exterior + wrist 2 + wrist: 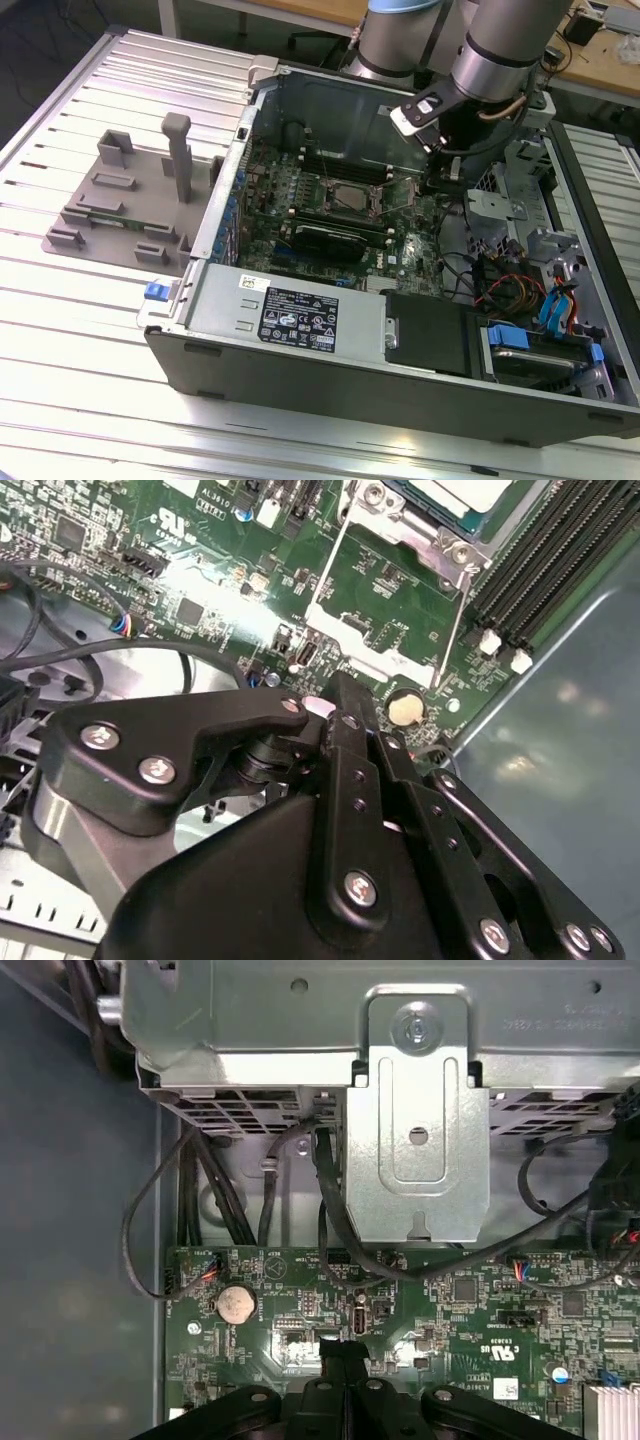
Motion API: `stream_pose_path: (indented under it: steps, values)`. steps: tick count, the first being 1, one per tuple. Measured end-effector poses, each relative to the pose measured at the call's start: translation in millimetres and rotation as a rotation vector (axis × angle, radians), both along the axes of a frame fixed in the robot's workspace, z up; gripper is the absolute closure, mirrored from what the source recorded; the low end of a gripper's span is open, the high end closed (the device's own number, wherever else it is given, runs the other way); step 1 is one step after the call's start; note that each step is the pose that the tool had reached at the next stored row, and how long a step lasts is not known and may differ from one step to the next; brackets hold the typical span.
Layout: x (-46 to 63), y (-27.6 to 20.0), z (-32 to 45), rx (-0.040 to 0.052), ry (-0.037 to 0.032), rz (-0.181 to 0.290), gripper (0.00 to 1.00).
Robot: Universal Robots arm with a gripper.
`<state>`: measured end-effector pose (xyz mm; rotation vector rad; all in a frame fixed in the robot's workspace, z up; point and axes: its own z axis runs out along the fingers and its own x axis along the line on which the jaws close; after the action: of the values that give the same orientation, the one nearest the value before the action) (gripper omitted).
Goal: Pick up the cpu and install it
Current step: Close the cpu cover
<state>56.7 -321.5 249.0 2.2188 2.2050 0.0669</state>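
One gripper (346, 698) (fingers together) over the motherboard (200, 570), near the cpu (468, 492).

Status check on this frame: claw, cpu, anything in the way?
Claw shut, empty, above motherboard. Cpu lies in open socket, apart from claw. Cables close by.

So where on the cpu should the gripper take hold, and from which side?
Probably by two opposite edges of its thin rim, coming straight down from above. The cpu lies flat in the socket frame, its silver top gives nothing to pinch, and the frame walls off any sideways approach. Just a corner shows, so this is tentative.
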Motion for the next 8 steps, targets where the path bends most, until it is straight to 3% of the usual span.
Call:
stream_pose_path:
  steps: [8]
  values:
    - [0.3,0.0,-13.0,0.0000,0.0000,0.000,0.89]
